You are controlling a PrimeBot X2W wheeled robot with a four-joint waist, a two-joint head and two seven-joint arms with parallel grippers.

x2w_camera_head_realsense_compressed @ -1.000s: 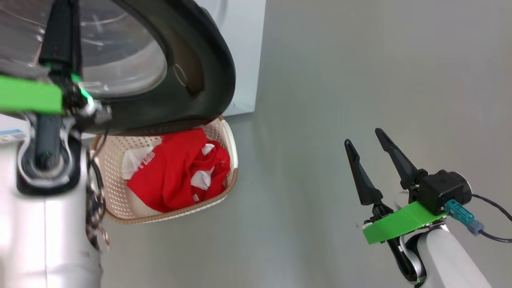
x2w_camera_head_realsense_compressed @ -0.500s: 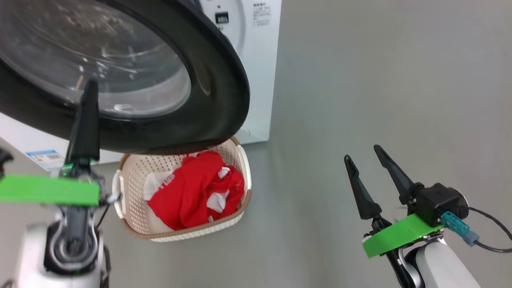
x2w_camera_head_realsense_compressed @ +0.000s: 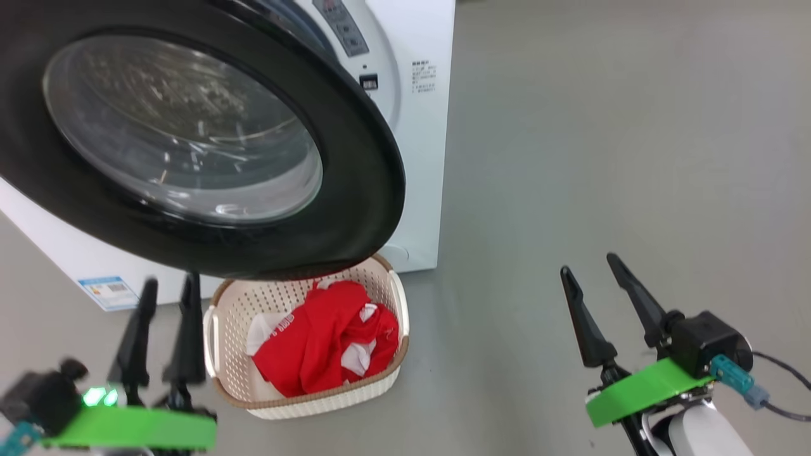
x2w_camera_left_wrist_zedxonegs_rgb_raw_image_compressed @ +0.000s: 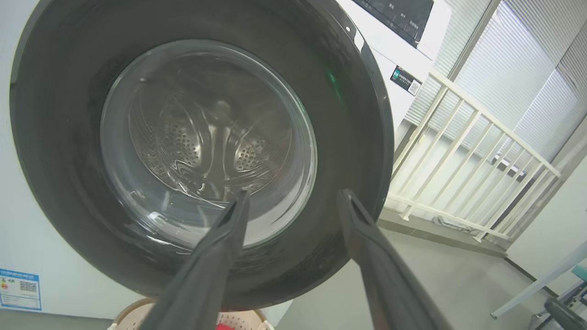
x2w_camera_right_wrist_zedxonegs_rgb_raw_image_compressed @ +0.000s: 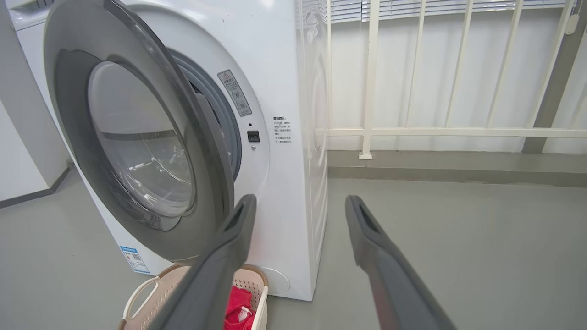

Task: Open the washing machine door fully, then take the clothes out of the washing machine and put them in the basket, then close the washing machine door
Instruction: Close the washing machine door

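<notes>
The door stands part way open at the left, its low edge over the far side of the basket. It is rigid and, I think, rather heavy, and it turns only on its hinge. The black rim looks glossy and slippery, so a flat push on the free side seems safer than a pinch. The clothes, soft and light, lie in the basket. The left claw is spread and empty, near, just left of the basket. The right claw is also spread and empty, well apart at the right. I cannot make out the hinge, the latch or a handle. The drum of the washer shows only through the glass, and no garment can be seen inside.
</notes>
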